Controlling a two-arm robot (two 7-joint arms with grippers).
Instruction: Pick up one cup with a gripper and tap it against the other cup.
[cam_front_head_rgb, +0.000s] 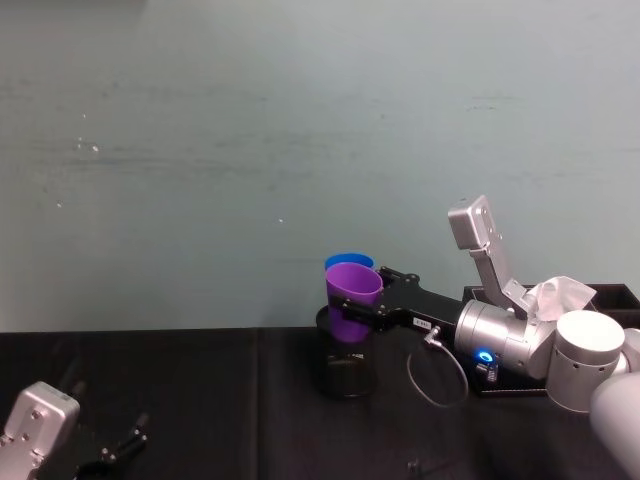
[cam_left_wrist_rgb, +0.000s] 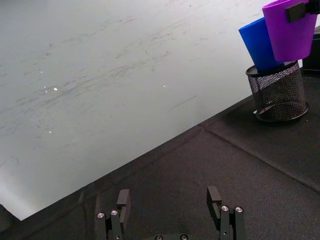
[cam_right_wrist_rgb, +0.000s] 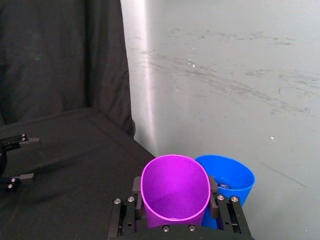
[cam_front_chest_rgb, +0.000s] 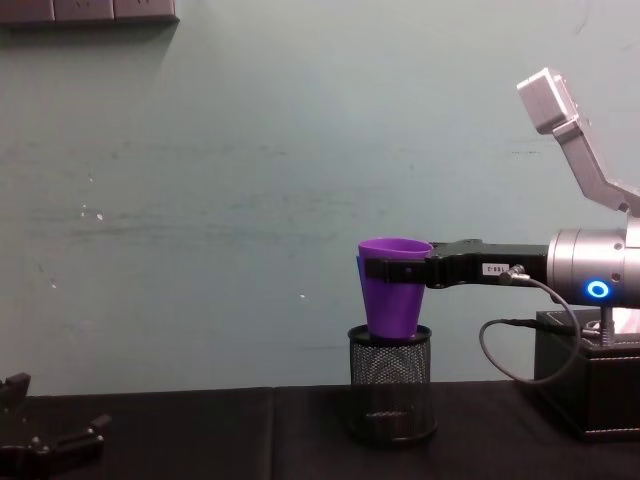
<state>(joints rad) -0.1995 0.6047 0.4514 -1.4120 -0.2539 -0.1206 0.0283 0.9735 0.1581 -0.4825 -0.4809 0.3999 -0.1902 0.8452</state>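
Currently the right gripper (cam_front_chest_rgb: 400, 271), black and two-fingered with a white label, is clamped on the smooth tapered purple plastic tumbler (cam_front_chest_rgb: 392, 295) just below its rim. It holds the tumbler upright with its base at the mouth of the black wire-mesh pen holder (cam_front_chest_rgb: 392, 385), near the far edge of the black-clothed table (cam_front_head_rgb: 200, 400), right of middle. The bright blue plastic tumbler (cam_left_wrist_rgb: 257, 45) sits tilted in that holder, its side against the purple one. The left gripper (cam_left_wrist_rgb: 170, 202) is low at the near left corner, fingers spread, holding nothing.

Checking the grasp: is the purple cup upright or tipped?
Upright: the purple cup shows its rim level on top, clamped in the right gripper.
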